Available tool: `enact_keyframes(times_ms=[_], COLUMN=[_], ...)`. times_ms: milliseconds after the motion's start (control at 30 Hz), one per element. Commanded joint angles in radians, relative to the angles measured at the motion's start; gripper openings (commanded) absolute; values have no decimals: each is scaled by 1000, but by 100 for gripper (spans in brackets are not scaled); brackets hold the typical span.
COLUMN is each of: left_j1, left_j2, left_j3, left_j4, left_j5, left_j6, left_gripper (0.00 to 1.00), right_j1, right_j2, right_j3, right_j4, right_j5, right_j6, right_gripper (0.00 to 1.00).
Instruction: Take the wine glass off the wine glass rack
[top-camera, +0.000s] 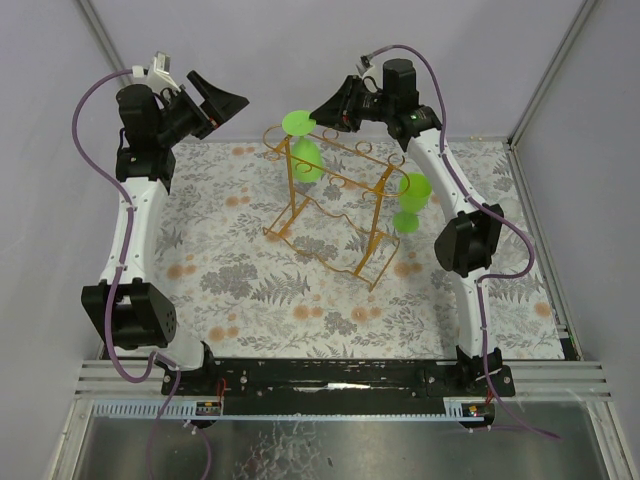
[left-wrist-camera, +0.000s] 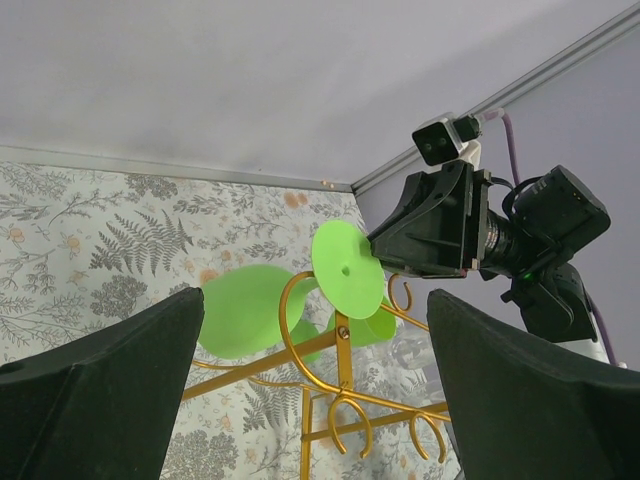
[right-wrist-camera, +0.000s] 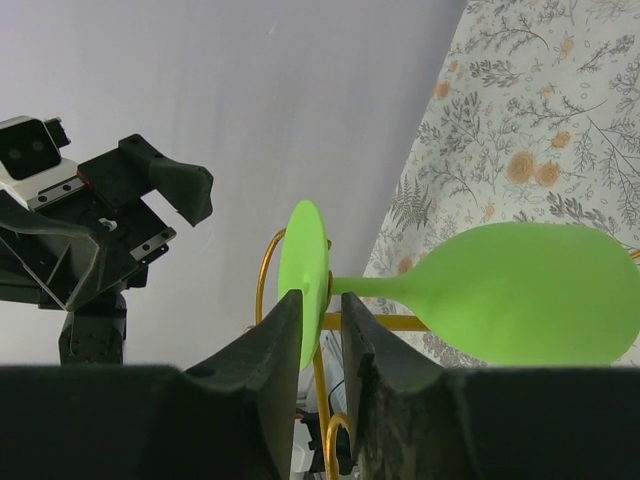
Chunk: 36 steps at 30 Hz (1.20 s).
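The green wine glass (top-camera: 305, 155) hangs by its foot at the far left end of the wine glass rack (top-camera: 330, 215). The right gripper (right-wrist-camera: 322, 305) is at that same end, its fingers narrowed around the edge of the glass's round foot. I cannot tell whether they actually pinch it. The left gripper (top-camera: 218, 100) sits well left of the rack, spread wide and holding nothing. A second green glass (top-camera: 412, 200) stands on the table behind the rack's right end.

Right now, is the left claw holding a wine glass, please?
No, the left claw stands open and empty, short of the green wine glass.
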Motion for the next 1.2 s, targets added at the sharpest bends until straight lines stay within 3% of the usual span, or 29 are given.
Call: enact_keyframes(times_ms=[0,133,1167], left_j1=[-1,1,0], left_j2=[-29,-31,-33], left_j3=[-14,-18,-25], left_j4=[40,40,43], left_j5=[18,18,29], left_j6=[2,2,-4], left_gripper=[91,91,91], right_j1=[8,8,-58], right_j2=[-14,-20,-112], right_j3=[29,27,-37], right_j4=[60,64,131], right_j5=[-47,-50,76], right_j6=[9,13,63], right_gripper=[23,1,0])
